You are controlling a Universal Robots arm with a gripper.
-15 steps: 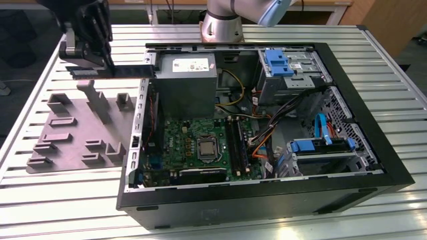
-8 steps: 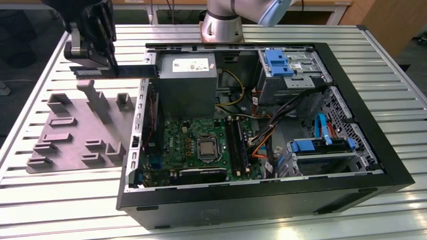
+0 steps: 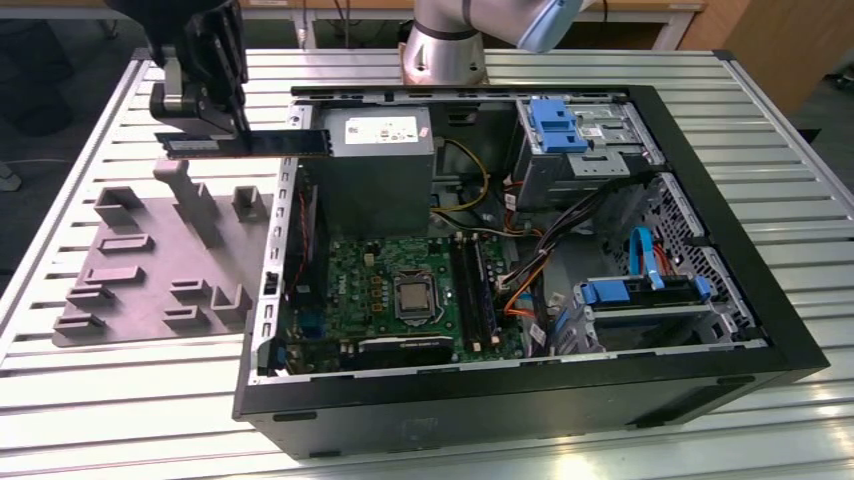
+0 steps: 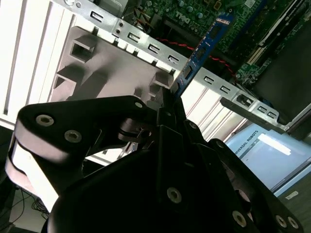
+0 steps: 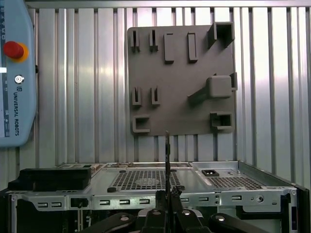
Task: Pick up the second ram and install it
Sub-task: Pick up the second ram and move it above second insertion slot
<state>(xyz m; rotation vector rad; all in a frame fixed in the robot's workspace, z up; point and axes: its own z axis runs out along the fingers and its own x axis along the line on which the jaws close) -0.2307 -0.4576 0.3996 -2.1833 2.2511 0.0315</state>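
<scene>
The second ram [image 3: 247, 143] hangs level in the upper left of the exterior view, clamped in the gripper [image 3: 207, 128] over the grey fixture tray [image 3: 134, 290]; I judge the pick-up done and the carry in hand. Seating it should call for squaring its edge to a black motherboard slot [image 3: 477, 290]. In the second wrist view I see its blue face [image 4: 201, 51]; in the first wrist view, its thin edge [image 5: 167, 155].

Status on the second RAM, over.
End effector shut on second ram. Stick aloft over grey fixture plate, by the case wall. Not yet in a slot.
</scene>
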